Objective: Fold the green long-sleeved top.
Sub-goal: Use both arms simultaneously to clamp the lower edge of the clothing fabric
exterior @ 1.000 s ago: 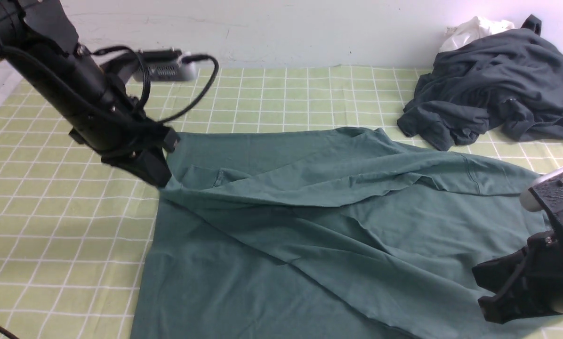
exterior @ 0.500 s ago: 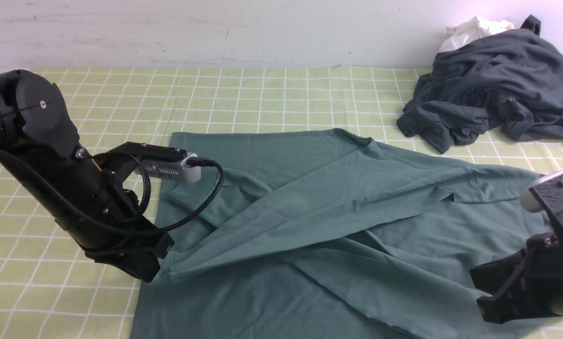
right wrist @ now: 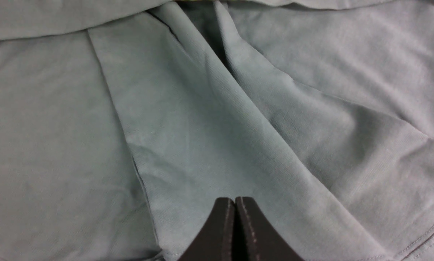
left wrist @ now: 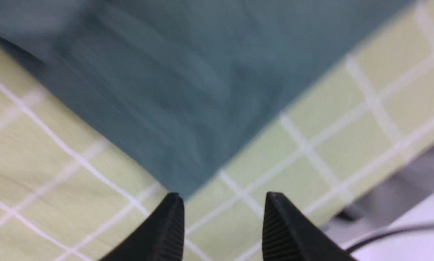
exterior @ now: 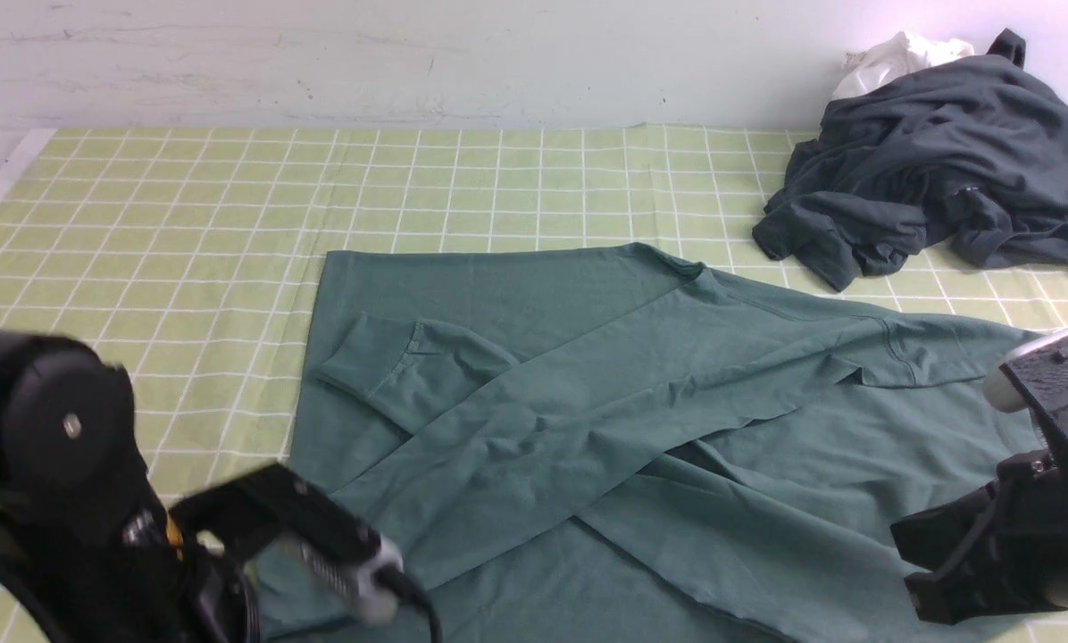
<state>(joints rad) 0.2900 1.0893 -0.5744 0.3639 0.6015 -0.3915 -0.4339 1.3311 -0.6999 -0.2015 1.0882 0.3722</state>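
Front view: the green long-sleeved top [exterior: 588, 402] lay spread between both arms. Left wrist view: the left gripper [left wrist: 222, 203] stood parted and empty, the top's corner just ahead of its tips. Right wrist view: the right gripper [right wrist: 235, 203] was pressed closed on nothing, fabric spread ahead.

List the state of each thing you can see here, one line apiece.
Green top, spread flat, sleeve folded across it.
Dark garment, crumpled in a heap.
White cloth, bunched behind the dark garment.
Left end effector, open, empty.
Right end effector, shut.
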